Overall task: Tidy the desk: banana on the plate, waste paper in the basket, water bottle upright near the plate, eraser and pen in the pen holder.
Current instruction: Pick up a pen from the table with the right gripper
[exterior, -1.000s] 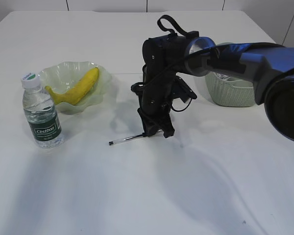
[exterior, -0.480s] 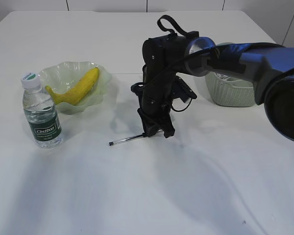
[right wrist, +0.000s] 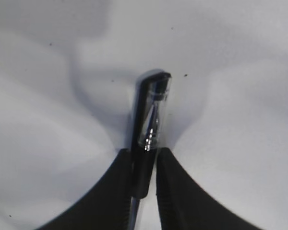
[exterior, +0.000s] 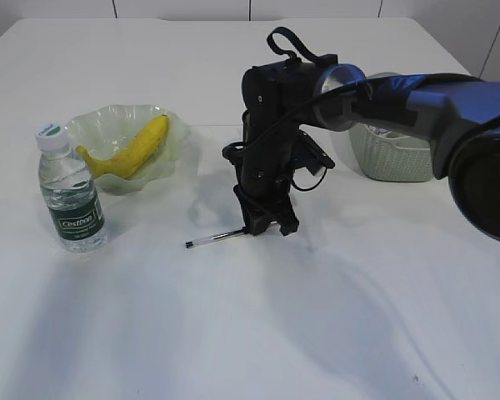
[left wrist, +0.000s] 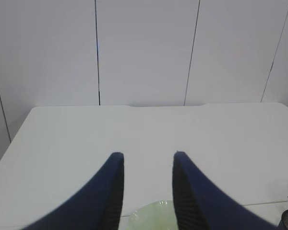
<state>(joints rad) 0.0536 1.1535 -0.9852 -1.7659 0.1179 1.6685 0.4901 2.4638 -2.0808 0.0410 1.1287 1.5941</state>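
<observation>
A clear pen [exterior: 212, 239] with a black cap lies on the white table, tip pointing right. My right gripper [exterior: 262, 227] points straight down over its capped end. In the right wrist view the pen [right wrist: 151, 110] sits between the jaws of that gripper [right wrist: 144, 151], against the left finger, with a thin gap on the right. The banana [exterior: 133, 148] rests on the green plate [exterior: 175, 133]. The water bottle [exterior: 71, 196] stands upright beside the plate. My left gripper [left wrist: 146, 154] is open and empty, high up. Eraser and pen holder are out of view.
A pale green woven basket [exterior: 392, 154] stands at the right behind my right arm. The table's far edge meets a panelled white wall.
The right jaws have parted slightly around the pen. Arm, pen, bottle and banana stay where they were.
</observation>
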